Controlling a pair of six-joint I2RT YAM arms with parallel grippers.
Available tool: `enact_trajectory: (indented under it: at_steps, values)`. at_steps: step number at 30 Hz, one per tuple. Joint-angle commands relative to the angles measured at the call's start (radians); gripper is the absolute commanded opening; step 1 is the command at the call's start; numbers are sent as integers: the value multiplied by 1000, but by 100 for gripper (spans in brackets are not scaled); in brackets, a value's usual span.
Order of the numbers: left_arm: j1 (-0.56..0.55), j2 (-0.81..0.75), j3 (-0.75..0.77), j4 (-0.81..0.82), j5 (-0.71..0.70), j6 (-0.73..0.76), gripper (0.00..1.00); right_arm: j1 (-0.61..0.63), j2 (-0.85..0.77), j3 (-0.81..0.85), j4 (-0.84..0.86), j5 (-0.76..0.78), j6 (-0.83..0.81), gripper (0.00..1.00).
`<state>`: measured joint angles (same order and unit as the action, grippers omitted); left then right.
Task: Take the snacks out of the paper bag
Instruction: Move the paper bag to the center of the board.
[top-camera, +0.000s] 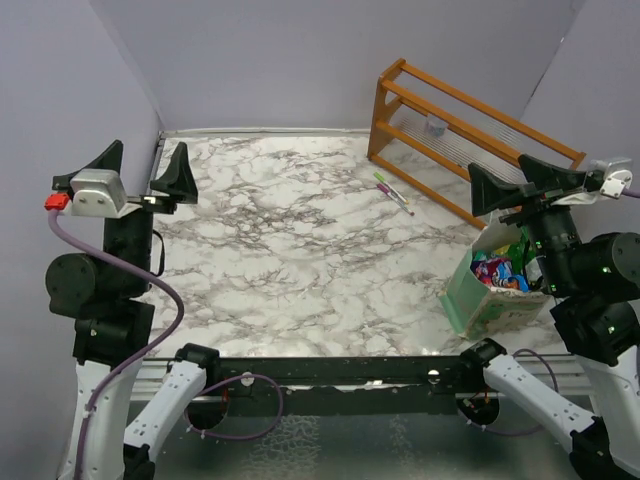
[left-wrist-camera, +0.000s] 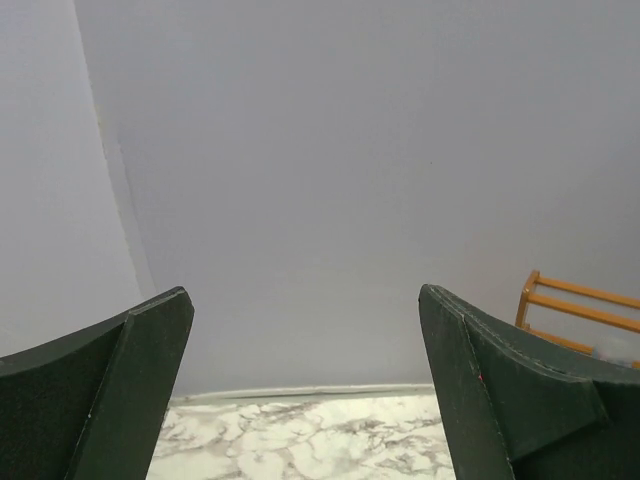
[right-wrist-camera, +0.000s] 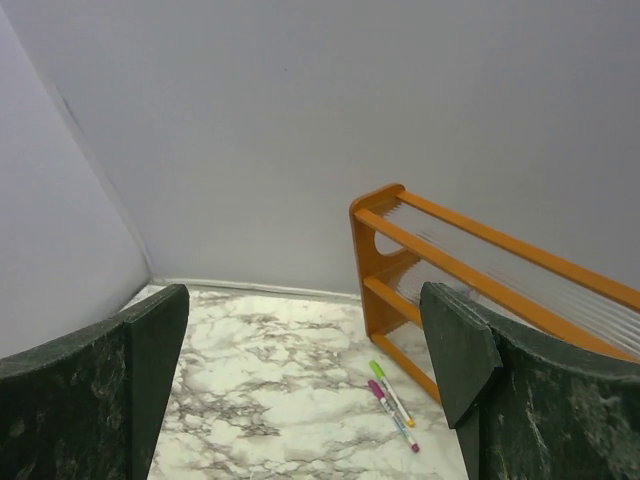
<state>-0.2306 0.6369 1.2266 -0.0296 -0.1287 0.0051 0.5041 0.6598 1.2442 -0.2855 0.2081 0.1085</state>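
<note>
The mint-green paper bag stands at the right side of the marble table, close to the right arm, which covers part of it. Its mouth is open, and the snacks show inside as shiny packets in blue, purple, green and red. My right gripper hangs high above the bag, open and empty. In its wrist view the right gripper faces the back wall, and the bag is out of view there. My left gripper is raised at the far left, open and empty. The left wrist view shows the left gripper facing the wall.
An orange wooden rack stands at the back right and also shows as the rack in the right wrist view. Two pens lie in front of it, seen too as pens. Grey walls enclose the table on three sides.
</note>
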Motion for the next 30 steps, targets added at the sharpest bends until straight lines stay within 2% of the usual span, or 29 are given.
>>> enact_trajectory:
  at_steps: [1, 9, 16, 22, 30]
  values:
    - [-34, 22, -49, 22, -37, -25, 99, -69, 22, 13, -91, -3, 50, 99]
    - [-151, 48, -174, 54, -118, -40, 99, -216, 11, 12, -248, 50, 160, 99]
    - [-244, 72, -271, 88, -167, -53, 99, -312, -16, -57, -368, 62, 335, 99]
    - [-297, 87, -325, 120, -205, -63, 99, -355, 43, -97, -420, 61, 430, 99]
    - [-335, 83, -357, 154, -248, -78, 99, -378, 139, -147, -457, 147, 551, 100]
